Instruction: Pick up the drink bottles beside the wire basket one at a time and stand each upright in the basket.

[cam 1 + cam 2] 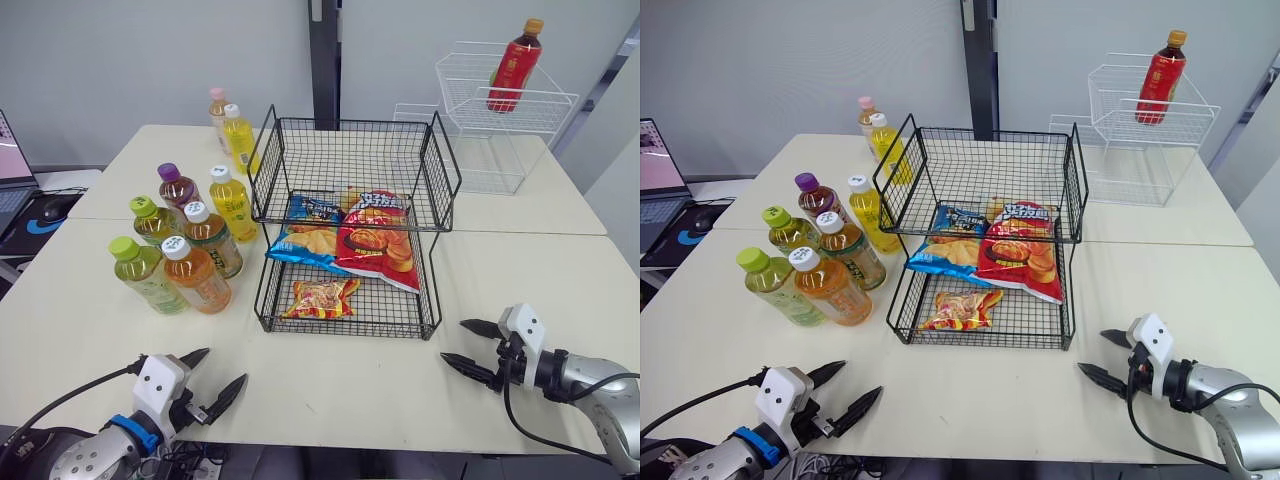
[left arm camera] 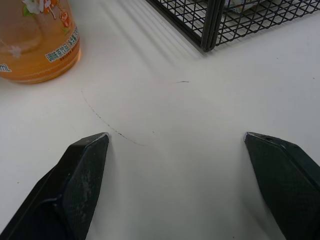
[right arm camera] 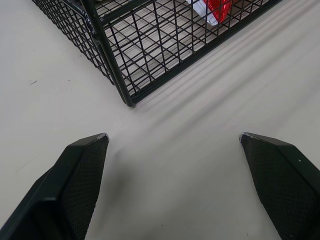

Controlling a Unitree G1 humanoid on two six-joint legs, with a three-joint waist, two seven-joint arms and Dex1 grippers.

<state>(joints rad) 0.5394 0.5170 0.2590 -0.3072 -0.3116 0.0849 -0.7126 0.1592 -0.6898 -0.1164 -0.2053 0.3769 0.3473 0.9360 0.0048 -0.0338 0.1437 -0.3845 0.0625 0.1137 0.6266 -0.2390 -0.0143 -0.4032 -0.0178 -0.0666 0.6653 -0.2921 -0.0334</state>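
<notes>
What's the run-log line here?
left hand open, empty | right hand open, empty | drink bottles beside black wire basket | none placed

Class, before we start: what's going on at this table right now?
A two-armed robot faces the table with nothing in hand. Its left gripper and right gripper are both open, low over the table in front of the black wire basket. Eight drink bottles stand beside the basket on the robot's left. None is in it yet; only snack bags lie inside.
</notes>
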